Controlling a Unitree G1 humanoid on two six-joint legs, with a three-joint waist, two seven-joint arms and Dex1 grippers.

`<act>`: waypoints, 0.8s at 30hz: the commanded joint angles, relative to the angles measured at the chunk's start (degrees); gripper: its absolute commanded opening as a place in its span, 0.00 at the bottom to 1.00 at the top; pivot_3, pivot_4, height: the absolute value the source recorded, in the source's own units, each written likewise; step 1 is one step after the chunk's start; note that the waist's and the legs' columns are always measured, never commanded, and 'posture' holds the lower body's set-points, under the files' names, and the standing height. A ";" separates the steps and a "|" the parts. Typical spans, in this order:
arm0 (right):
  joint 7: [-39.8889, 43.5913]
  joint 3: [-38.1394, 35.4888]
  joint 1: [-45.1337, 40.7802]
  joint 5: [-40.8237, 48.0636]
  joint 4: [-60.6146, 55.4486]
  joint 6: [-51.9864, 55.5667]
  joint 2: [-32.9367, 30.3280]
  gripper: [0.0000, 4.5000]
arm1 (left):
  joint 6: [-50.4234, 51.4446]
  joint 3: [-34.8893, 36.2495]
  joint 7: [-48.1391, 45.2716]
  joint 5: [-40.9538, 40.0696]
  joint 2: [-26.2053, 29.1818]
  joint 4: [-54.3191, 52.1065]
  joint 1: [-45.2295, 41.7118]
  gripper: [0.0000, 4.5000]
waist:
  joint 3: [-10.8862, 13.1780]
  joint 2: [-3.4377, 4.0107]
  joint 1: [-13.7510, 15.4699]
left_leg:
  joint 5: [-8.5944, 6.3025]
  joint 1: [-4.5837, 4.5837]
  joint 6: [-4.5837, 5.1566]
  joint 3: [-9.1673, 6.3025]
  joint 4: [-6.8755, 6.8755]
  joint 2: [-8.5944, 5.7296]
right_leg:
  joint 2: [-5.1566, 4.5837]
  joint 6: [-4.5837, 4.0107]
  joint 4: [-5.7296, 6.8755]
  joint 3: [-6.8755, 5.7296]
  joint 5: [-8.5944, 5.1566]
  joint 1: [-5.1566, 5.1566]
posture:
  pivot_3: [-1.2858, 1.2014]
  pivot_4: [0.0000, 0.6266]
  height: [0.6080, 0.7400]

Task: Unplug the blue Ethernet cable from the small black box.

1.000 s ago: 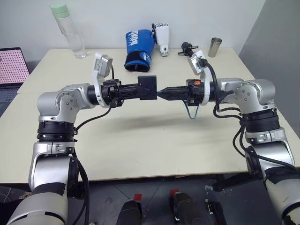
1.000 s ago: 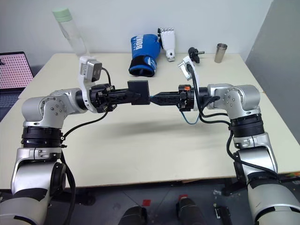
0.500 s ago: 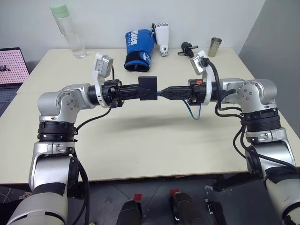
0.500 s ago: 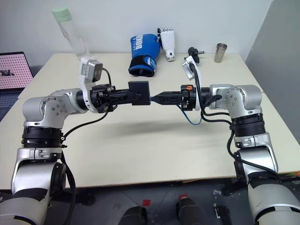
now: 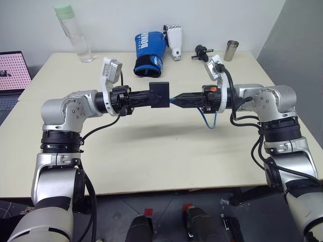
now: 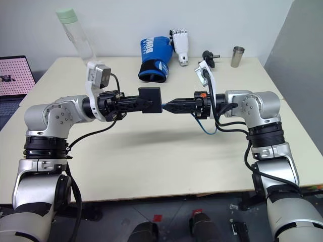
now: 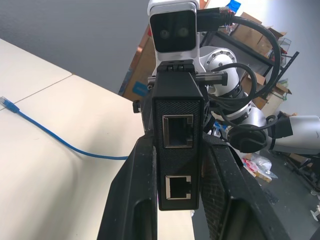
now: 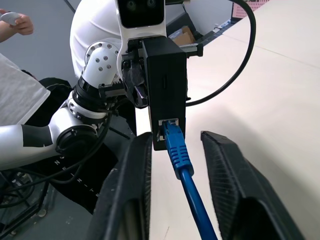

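Note:
The small black box (image 5: 160, 95) hangs in the air above the table's middle, with my left gripper (image 5: 153, 97) shut on its sides. In the left wrist view the box (image 7: 178, 125) shows two empty sockets between my fingers. The blue Ethernet cable (image 8: 182, 170) is plugged into a socket on the box's other edge. My right gripper (image 5: 176, 100) points at the box from the right. Its fingers (image 8: 135, 170) flank the cable just behind the plug, with a gap on each side. The cable hangs in a loop (image 6: 208, 132) under the right wrist, and its far part (image 7: 50, 140) hangs in the air too.
Along the table's far edge stand a clear bottle (image 5: 74, 35), a blue boxing glove (image 5: 149, 53), a white model hand (image 5: 175, 40), a black knobbed gadget (image 5: 201, 51) and a metal cup (image 5: 231, 50). A laptop (image 5: 11, 70) sits at the left. A person's hand (image 8: 12, 20) shows behind.
The right gripper's fingers have opened a little around the cable, and the hanging loop has swung slightly to the right. Both arms and the box hold their places.

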 commanded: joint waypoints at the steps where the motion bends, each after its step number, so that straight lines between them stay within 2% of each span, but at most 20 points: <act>1: 1.25 0.05 -0.93 -0.71 -0.66 -1.59 -0.62 0.12 | -0.70 0.84 0.09 -0.68 0.08 -1.53 -0.97 0.17 | 0.00 0.00 0.00 | 0.00 0.00 0.00 0.00 0.00 0.00 | 0.00 0.00 0.00 0.00 0.00 0.00 | 0.52 0.24 1.00; 4: 2.09 0.69 -0.68 -1.33 -0.88 -2.25 -0.85 0.01 | -0.72 0.85 0.22 -0.75 0.10 -1.50 -0.99 0.17 | 0.00 0.00 0.00 | 0.00 0.00 0.00 0.00 0.00 0.00 | 0.00 0.00 -0.01 0.00 0.00 0.00 | 0.52 0.24 1.00; 16: 4.08 1.49 -0.76 -1.88 -1.59 -2.83 -1.72 0.01 | -0.71 0.96 0.17 -0.76 0.50 -1.39 -1.00 0.17 | 0.00 0.00 -0.01 | 0.00 0.00 0.00 0.01 -0.01 0.00 | 0.00 0.00 -0.02 0.00 0.00 0.00 | 0.52 0.24 1.00; 24: 5.92 0.69 2.46 -1.20 -3.65 -0.67 -7.31 0.01 | -0.51 0.94 -0.91 -0.48 3.15 -1.57 -0.29 0.17 | 0.00 0.01 0.02 | 0.00 -0.02 0.00 0.00 -0.04 0.00 | 0.00 0.00 -0.11 -0.01 0.00 0.01 | 0.52 0.24 1.00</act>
